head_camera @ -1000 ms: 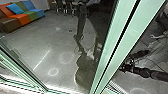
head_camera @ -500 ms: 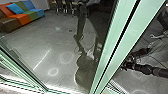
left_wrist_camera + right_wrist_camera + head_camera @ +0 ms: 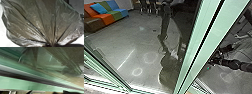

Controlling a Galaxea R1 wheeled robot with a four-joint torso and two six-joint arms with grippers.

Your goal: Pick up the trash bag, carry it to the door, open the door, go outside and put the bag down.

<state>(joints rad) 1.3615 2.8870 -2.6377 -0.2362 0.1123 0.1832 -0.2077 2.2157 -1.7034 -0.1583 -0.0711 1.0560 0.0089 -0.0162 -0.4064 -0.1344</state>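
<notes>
The trash bag (image 3: 31,25) hangs at the left pincer (image 3: 51,45): its folds close to a tight neck there, so I judge that pincer to be clenched on the plastic. From the neck the pleats fan outward, and the bag's long axis leads away from the grip. The left arm is plainly the nearer one to the bag.

The next move seems to turn on the door frame (image 3: 215,32). Its pale green upright leans across the head view, and in the right wrist view it runs slantwise, close by. A dark jointed arm (image 3: 234,64) reaches toward it from the head view's right, probably the right arm, perhaps mirrored in glass. I cannot tell whether the right pincer is released or clenched, nor whether it touches the frame. Opening the door looks like the step in hand; the loose plastic could catch on the frame as the robot passes.

Beyond the glass lie grey floor (image 3: 119,42) and, farthest off, a many-coloured sofa (image 3: 105,17).
</notes>
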